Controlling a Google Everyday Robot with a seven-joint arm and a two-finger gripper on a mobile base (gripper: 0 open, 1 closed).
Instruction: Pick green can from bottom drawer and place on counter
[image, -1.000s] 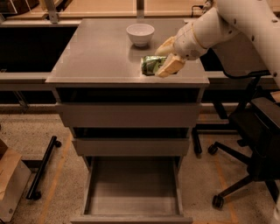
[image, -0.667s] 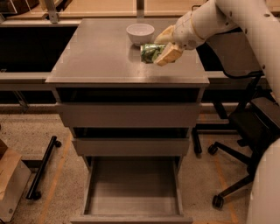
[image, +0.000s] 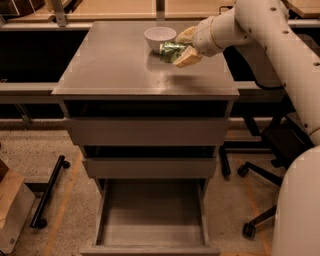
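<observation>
The green can (image: 170, 49) lies on its side in the tool (image: 181, 48), whose two tan fingers (image: 188, 58) are opening around it, one above and one below. It hangs over the right part of the grey desk (image: 115, 65), just beside the white bowl (image: 160, 36); whether can and bowl touch cannot be told. The white arm (image: 280, 30) reaches in from the right. Below, the bottom drawer (image: 152, 220) stands pulled out. A black office chair (image: 280, 145) stands at the right.
</observation>
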